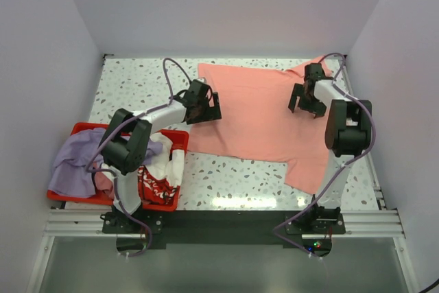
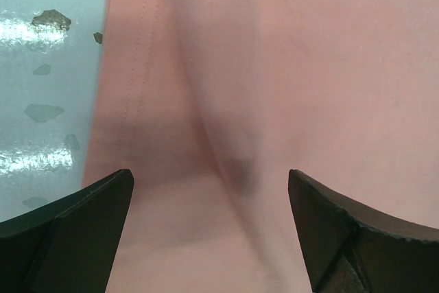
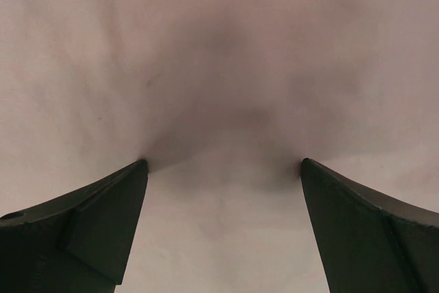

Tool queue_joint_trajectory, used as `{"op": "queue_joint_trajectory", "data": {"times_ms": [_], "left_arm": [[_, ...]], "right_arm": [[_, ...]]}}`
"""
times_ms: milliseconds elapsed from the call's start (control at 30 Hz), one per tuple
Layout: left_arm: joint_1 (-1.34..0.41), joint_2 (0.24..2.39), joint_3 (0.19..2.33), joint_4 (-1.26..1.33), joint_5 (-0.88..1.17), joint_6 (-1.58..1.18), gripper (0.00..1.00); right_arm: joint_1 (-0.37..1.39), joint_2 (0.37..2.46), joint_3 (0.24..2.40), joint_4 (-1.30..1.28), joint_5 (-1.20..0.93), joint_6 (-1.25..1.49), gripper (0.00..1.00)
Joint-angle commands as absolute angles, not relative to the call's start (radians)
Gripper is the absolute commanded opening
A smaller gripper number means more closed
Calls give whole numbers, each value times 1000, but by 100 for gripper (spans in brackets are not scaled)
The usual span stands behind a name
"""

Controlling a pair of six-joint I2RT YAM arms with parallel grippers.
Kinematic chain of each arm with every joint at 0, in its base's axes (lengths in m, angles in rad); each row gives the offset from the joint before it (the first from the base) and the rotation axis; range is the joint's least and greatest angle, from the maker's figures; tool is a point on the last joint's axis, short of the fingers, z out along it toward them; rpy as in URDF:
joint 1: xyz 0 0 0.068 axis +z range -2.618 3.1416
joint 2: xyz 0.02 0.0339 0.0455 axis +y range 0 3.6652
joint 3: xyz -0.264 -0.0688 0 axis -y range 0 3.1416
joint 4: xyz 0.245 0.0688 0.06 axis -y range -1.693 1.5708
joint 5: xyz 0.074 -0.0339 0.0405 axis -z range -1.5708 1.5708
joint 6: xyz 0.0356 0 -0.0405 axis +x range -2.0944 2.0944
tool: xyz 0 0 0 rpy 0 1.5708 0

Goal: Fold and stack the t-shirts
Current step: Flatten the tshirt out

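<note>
Here, the salmon-pink t-shirt (image 1: 260, 114) lies spread out across the far half of the table (image 1: 137, 87), one sleeve reaching toward the far right corner and another part trailing toward the near right edge. My left gripper (image 1: 204, 109) sits over the shirt's left edge, released and spread wide, with only flat cloth showing in the gap. From the wrist I see the stitched hem close to my left finger, speckled tabletop beyond it, and a soft crease running down the fabric. My right gripper (image 1: 306, 104) is over the shirt's right part, also wide open and grasping nothing. Its fingertips (image 3: 130, 183) look to be at the cloth, which darkens into a shallow hollow between them, though I cannot tell whether they press on it. At the near left stands the red crate (image 1: 82, 128). The lavender-purple tee (image 1: 75, 162) is heaped over its left side, and the white tee with red print (image 1: 161, 169) is draped over its right rim.
</note>
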State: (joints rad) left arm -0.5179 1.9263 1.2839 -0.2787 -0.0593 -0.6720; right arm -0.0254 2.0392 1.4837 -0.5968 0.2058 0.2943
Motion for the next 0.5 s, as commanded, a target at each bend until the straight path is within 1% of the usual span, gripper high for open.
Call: {"op": "queue_joint_trajectory", "data": {"times_ms": [0,300,467], "left_arm": [[-523,1931,1282,-259,-54,-698,100],[-535,1960,1272,-308,-58,-739,100],[-540,1936,1246,-353,-80,-761,100]], "right_arm": [[-48,2098,1577,-629,198,276,99],[-123,2239,1690,-663,183,262,99],[-152,2281,1738,-677,178,249,99]]}}
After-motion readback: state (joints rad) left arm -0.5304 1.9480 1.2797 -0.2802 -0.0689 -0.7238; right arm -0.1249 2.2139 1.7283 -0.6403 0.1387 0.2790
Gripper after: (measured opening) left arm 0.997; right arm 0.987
